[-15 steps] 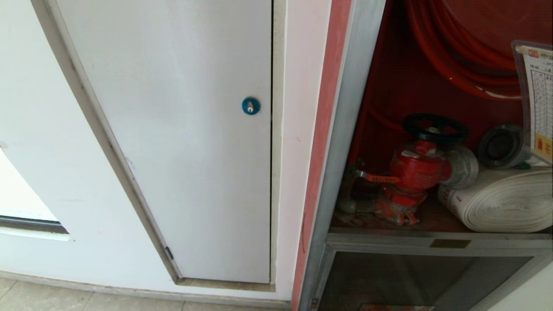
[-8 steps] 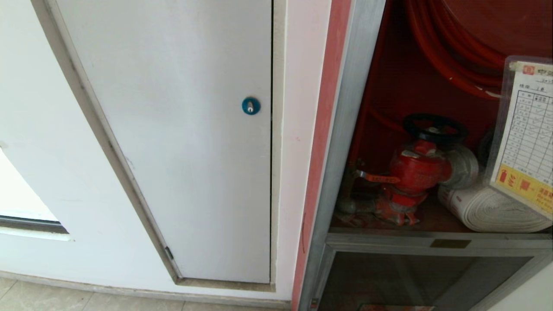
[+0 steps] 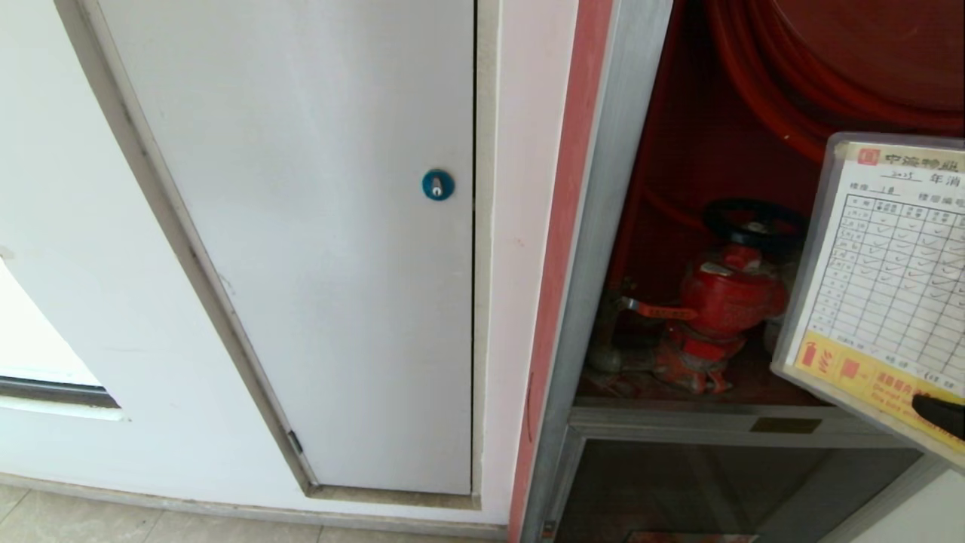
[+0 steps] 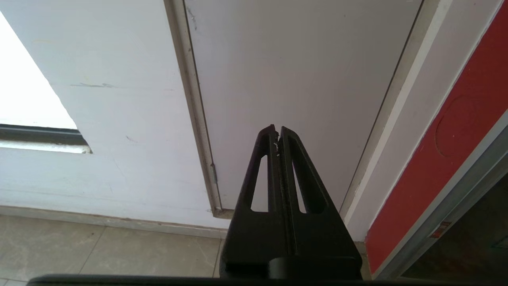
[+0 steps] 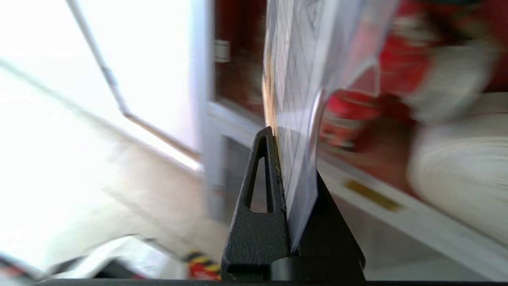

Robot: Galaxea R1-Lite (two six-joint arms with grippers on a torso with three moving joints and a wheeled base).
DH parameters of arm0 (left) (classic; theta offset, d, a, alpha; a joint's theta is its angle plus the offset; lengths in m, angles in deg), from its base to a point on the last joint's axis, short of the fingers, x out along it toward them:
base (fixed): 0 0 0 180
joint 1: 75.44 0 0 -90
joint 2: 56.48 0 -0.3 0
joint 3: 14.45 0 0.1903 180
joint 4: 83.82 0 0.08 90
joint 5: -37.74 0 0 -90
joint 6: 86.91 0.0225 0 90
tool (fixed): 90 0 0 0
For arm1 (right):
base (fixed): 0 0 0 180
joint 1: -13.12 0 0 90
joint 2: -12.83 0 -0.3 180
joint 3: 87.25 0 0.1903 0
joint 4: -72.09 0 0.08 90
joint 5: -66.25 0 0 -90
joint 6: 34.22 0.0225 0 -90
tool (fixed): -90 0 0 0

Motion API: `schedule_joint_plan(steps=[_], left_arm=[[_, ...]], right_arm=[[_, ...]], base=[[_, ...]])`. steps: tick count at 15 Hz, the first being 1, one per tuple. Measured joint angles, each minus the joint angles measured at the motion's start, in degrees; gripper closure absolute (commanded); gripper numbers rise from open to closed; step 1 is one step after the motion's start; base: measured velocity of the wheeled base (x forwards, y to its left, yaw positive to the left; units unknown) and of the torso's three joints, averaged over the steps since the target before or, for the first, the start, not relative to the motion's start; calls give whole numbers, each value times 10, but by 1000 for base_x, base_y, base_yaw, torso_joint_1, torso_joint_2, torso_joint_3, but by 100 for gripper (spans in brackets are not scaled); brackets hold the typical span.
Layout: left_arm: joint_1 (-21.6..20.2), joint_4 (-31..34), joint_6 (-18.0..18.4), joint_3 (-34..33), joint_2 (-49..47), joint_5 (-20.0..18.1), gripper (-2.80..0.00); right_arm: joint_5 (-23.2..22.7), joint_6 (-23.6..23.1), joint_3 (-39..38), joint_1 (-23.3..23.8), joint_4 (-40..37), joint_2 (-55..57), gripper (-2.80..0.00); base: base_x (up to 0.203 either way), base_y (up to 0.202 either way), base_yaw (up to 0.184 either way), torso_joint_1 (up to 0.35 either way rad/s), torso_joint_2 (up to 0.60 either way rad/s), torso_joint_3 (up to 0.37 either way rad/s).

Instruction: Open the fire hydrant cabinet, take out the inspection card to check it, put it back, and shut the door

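— Where is the inspection card?
— Our right gripper has its fingers clamped on the card's bottom edge. We hold it up before the open fire hydrant cabinet. Our left gripper rests with fingers together.

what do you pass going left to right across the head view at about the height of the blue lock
white wall → plain white panel → blue round lock → red strip → silver frame of the fire hydrant cabinet → red valve → inspection card, pinched in the right claw
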Motion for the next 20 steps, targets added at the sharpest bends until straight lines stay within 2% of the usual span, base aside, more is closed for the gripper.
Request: schedule_joint_plan(steps=[5,14,15,20], left_arm=[[0,0,0,0,0,0,0],[0,0,0,0,0,0,0],[0,0,0,0,0,0,0],[0,0,0,0,0,0,0]], right_arm=[[-78,31,2,-34,-33,1,0],[-277,70,21,-42,-41,-10,0],[-290,70,26,-50,-41,-9,0],[-292,70,55,-101,-31,36,0]], base=[[0,0,0,0,0,0],[0,0,0,0,0,0],[0,0,0,0,0,0],[0,0,0,0,0,0]])
